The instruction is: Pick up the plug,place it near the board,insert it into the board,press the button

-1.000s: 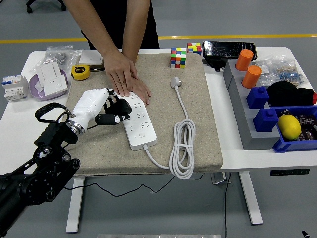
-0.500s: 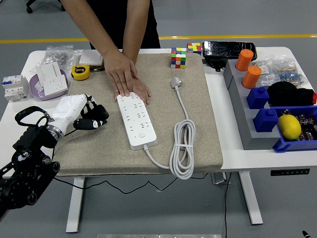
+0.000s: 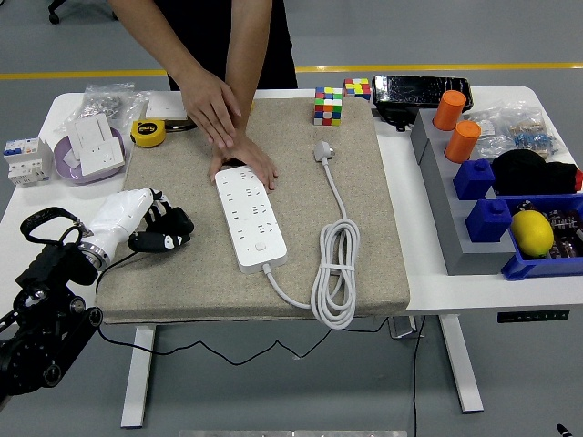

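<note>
The robot's left hand, fingers curled on the black plug, hovers left of the white rectangular power board. A person's hand steadies its far end. The white plug lies unplugged on the beige mat; every step after the pick-up remains.

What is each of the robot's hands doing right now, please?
Left hand: fingers curled, holding the black plug, on the mat left of the power strip.
Right hand: not in view.
</note>
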